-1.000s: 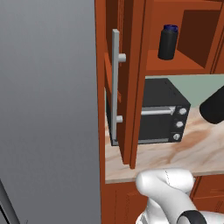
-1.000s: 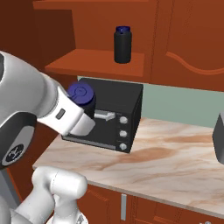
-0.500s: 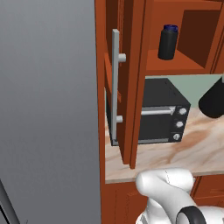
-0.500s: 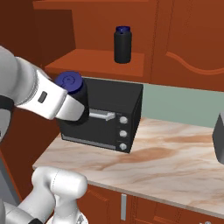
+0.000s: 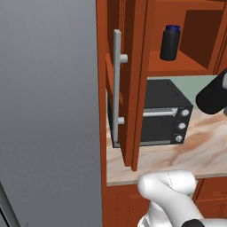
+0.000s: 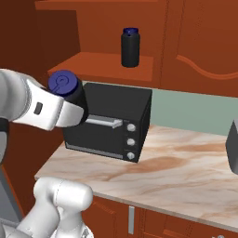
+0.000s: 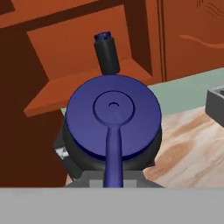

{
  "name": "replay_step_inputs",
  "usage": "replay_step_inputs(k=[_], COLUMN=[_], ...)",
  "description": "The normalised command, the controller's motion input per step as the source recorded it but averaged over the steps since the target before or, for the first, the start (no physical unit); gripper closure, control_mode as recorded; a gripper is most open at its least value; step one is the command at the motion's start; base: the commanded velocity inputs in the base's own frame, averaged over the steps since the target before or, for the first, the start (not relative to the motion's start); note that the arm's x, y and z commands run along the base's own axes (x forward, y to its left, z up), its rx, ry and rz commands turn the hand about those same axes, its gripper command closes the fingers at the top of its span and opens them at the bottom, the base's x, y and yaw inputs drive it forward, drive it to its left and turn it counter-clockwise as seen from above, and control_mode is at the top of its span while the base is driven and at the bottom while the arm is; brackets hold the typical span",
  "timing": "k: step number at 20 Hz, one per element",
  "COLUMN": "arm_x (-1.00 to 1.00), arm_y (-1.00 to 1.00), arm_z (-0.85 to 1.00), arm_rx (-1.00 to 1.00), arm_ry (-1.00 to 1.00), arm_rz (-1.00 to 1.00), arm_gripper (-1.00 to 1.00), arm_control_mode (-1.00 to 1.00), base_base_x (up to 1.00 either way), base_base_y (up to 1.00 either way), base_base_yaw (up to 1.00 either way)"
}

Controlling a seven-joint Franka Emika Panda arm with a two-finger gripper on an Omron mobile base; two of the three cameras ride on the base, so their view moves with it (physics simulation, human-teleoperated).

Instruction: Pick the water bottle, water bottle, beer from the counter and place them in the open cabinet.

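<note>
A water bottle (image 6: 69,93), black with a dark blue lid, is carried at the end of the arm, in the air in front of the black oven (image 6: 111,123) and above the left part of the counter (image 6: 176,172). In the hand view its round blue lid (image 7: 113,116) faces the camera head-on, with the lid's loop strap running down toward the bottom edge, so the bottle sits straight ahead of the gripper (image 7: 113,175), right at its tips. The finger tips themselves are hidden behind the lid and body; the gripper is pressed together on the bottle, which hangs clear of any surface. In the left base view the same bottle shows as a dark shape (image 5: 215,95) at the right edge, level with the oven's top.

The second water bottle (image 6: 130,47) stands upright on the shelf of the open cabinet (image 6: 107,65), above the oven and well apart from the held one; in the hand view it stands beyond the held lid, higher up (image 7: 107,54).

The cabinet door (image 5: 128,88) stands swung out, edge-on in the left base view, with its long grey bar handle (image 5: 117,84) vertical. The oven rests on the marble-patterned counter below the shelf, its three knobs on the right of its front. A grey object (image 6: 232,151) sits at the counter's right edge, cut off by the frame.
</note>
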Motion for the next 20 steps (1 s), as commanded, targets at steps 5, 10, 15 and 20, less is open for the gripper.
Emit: replay_step_inputs(k=[5, 10, 15, 20], arm_x=[0.0, 0.0, 0.03, 0.14], arm_y=[0.05, 0.1, 0.09, 0.02], arm_z=[0.13, 0.29, 0.33, 0.14], arm_rx=[-0.03, -0.08, -0.1, -0.06], arm_ry=[-0.01, 0.0, 0.01, 0.01], arm_rz=[0.07, 0.0, 0.0, 0.0], arm_gripper=[1.0, 1.0, 1.0, 1.0], arm_control_mode=[-1.0, -1.0, -1.0, -1.0], base_base_x=[0.0, 0.0, 0.0, 0.0], base_base_y=[0.0, 0.0, 0.0, 0.0], base_base_yaw=[0.0, 0.0, 0.0, 0.0])
